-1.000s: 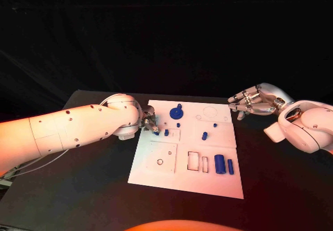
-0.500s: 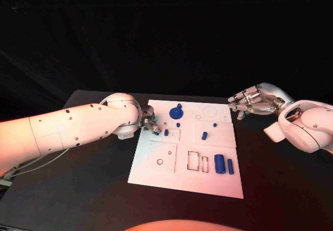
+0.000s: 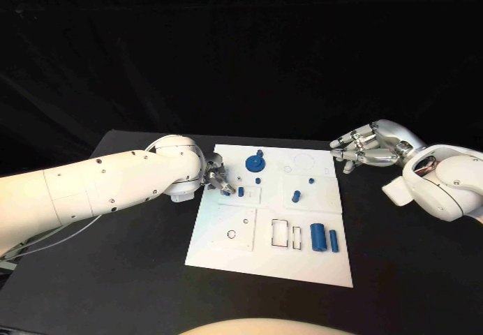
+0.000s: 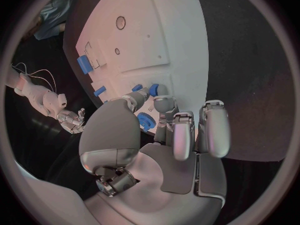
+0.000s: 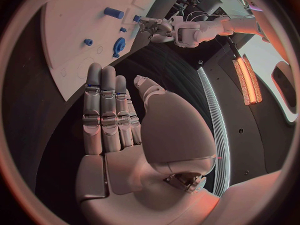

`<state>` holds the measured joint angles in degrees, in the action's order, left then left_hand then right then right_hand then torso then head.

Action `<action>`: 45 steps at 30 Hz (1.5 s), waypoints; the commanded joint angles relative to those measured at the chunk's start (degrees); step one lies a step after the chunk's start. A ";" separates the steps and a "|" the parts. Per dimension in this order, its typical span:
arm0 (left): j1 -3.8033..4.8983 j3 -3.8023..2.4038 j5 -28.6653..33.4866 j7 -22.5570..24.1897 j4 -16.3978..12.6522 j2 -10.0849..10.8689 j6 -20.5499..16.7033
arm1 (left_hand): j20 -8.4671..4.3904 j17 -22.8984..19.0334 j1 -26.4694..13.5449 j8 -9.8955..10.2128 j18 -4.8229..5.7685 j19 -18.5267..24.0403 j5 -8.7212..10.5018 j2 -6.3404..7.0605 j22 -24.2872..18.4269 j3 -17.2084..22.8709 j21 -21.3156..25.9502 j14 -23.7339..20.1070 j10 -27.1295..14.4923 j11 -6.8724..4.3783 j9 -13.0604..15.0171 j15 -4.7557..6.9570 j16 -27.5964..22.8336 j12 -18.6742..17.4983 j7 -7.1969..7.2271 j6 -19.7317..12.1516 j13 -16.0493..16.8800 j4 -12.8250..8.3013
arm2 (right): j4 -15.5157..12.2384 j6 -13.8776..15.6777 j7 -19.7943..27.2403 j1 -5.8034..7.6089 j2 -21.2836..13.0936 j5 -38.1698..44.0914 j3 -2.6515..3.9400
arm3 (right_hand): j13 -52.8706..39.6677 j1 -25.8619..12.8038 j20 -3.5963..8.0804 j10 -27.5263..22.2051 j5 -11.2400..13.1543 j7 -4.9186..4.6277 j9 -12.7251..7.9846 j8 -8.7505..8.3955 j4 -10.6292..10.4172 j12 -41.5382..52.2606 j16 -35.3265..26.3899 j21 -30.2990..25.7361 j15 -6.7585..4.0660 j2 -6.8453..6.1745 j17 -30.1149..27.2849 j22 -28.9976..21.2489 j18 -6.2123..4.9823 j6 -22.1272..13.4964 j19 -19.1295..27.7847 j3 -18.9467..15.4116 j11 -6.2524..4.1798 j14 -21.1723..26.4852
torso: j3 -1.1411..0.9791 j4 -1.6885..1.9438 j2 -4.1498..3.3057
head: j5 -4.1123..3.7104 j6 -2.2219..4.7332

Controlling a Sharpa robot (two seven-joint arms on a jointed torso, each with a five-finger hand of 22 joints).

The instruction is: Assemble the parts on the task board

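Left fingers (image 4: 164, 105): their tips sit at two small blue cylindrical pegs (image 4: 156, 88). One tip looks to be touching a peg. We cannot tell whether the thumb and finger are clamped on it or only rest against it.

The left hand (image 3: 214, 178) hovers at the 9 o'clock edge of the white flat task board (image 3: 227, 244). The pegs stand on the board just beside it, toward 3 o'clock.

Change over the last second: none that we can measure. The left hand, the pegs and the other parts sit where they did. We judge this a slow fine-positioning step on the peg, with the seating not yet done.

Right hand (image 3: 367, 150): fingers straight and side by side, thumb away from them, holding nothing. It hangs off the board's 2 o'clock corner, over the black table (image 3: 131, 279).

Also on the board:
- blue toothed gear wheel (image 3: 257, 165) near 12 o'clock
- thick blue cylinder (image 3: 318, 237) toward 5 o'clock, beside two rectangular slots

View comparison:
- In the head view the left fingers are in sight but small and blurred, so contact cannot be read there.
- The left wrist view does show the fingertips at the pegs, and a ridged blue piece in the gap below the thumb. This is probably the gear lying beyond.
- The right wrist view shows the empty right palm, which the head view shows only edge-on
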<state>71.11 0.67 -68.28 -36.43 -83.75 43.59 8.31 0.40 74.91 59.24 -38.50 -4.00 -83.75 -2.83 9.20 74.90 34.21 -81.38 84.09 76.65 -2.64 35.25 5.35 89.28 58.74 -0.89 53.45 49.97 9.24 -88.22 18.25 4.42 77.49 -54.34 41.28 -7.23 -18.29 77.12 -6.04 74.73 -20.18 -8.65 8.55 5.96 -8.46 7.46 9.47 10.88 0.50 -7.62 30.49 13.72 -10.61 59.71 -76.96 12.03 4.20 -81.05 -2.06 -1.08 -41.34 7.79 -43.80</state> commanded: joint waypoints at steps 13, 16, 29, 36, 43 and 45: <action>-0.04 0.01 0.25 -0.13 1.17 -0.48 -0.13 | -0.03 14.40 0.40 0.40 0.93 -0.53 -0.03 -1.51 1.26 -1.29 -0.20 5.69 0.07 0.06 -0.18 0.43 0.22 0.10 -0.53 0.12 0.05 0.54 | -0.19 -0.18 0.03 -0.01 -0.17 0.06 0.02 | -0.12 -0.77 -0.30 -0.54 -0.33 -0.07 0.09 -0.06 -0.49 0.23 -0.36 -0.40 -0.03 0.04 0.13 -0.14 0.19 -0.35 0.31 -0.18 -0.07 0.48 | 0.04 0.03 -0.01 | -0.27 0.07; -0.04 0.01 0.34 -0.12 1.25 -0.53 -0.25 | -0.02 14.39 0.39 0.44 0.94 -0.54 -0.03 -1.86 1.29 -1.77 -0.21 5.69 0.08 0.08 -0.23 0.43 0.22 0.13 -0.56 0.16 0.07 0.98 | -0.20 -0.20 0.03 -0.01 -0.17 0.06 0.02 | -0.12 -0.77 -0.30 -0.54 -0.33 -0.07 0.09 -0.06 -0.49 0.23 -0.36 -0.40 -0.03 0.04 0.13 -0.14 0.19 -0.35 0.31 -0.18 -0.07 0.48 | 0.03 0.00 0.02 | -0.23 0.08; -0.03 0.01 0.97 -0.12 1.51 -0.76 -0.28 | 0.01 14.41 -0.18 0.29 1.01 -0.71 -0.02 -2.53 1.67 -4.44 -0.41 5.70 0.25 0.06 -0.18 0.43 0.23 0.42 -0.51 0.56 0.34 3.14 | -0.16 -0.28 -0.01 -0.01 -0.17 0.05 0.02 | -0.12 -0.77 -0.30 -0.54 -0.33 -0.07 0.09 -0.06 -0.49 0.23 -0.36 -0.40 -0.03 0.04 0.13 -0.14 0.19 -0.35 0.31 -0.18 -0.07 0.48 | 0.04 0.04 0.04 | -0.26 0.07; -0.02 0.01 1.16 -0.13 1.71 -0.85 -0.01 | 0.01 14.42 -0.32 0.24 1.03 -0.74 -0.01 -2.12 1.75 -6.11 -0.44 5.70 0.26 0.08 -0.12 0.42 0.24 0.48 -0.54 0.60 0.40 3.79 | -0.18 -0.30 -0.03 -0.01 -0.19 0.05 0.02 | -0.21 -0.90 -0.32 -0.56 -0.36 -0.07 0.10 -0.05 -0.59 0.25 -0.38 -0.43 -0.02 0.11 0.23 -0.19 0.19 -0.37 0.31 -0.21 -0.07 0.49 | 0.01 0.02 0.03 | -0.31 0.16; -0.01 0.01 1.33 -0.14 1.91 -0.92 0.14 | 0.04 14.41 -0.80 0.29 1.04 -0.77 -0.02 -2.14 1.82 -8.73 -0.46 5.70 0.25 0.12 -0.11 0.39 0.23 0.55 -0.59 0.65 0.44 5.18 | -0.19 -0.32 -0.07 -0.01 -0.24 0.05 0.02 | -0.21 -0.90 -0.32 -0.57 -0.37 -0.07 0.10 -0.05 -0.60 0.25 -0.38 -0.43 -0.02 0.11 0.23 -0.19 0.19 -0.37 0.31 -0.21 -0.07 0.49 | 0.02 0.00 0.05 | -0.39 0.17; -0.01 0.01 1.40 -0.15 1.94 -0.93 0.10 | 0.05 14.42 -0.89 0.31 1.05 -0.80 -0.02 -2.24 1.89 -9.49 -0.49 5.70 0.28 0.13 -0.11 0.39 0.24 0.61 -0.59 0.67 0.51 5.61 | -0.18 -0.33 -0.07 -0.01 -0.25 0.05 0.02 | -0.21 -0.90 -0.32 -0.57 -0.37 -0.07 0.10 -0.05 -0.60 0.25 -0.38 -0.43 -0.02 0.11 0.23 -0.19 0.19 -0.37 0.31 -0.21 -0.07 0.49 | 0.03 0.02 0.02 | -0.41 0.17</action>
<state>71.13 0.65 -67.22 -36.51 -81.86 42.77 8.02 0.40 74.95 58.76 -38.28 -4.00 -83.75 -2.81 6.96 74.93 24.99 -81.59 84.09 76.64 -2.63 35.08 5.34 89.28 59.04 -1.31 53.84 50.45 14.95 -88.36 18.25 4.39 77.49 -54.57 41.26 -7.23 -18.45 76.90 -6.25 74.52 -20.17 -8.65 8.57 5.96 -8.62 7.46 9.47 10.64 0.50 -7.39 30.66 13.63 -10.61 59.71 -76.75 11.86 4.00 -81.05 -2.02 -1.05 -41.29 7.42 -43.63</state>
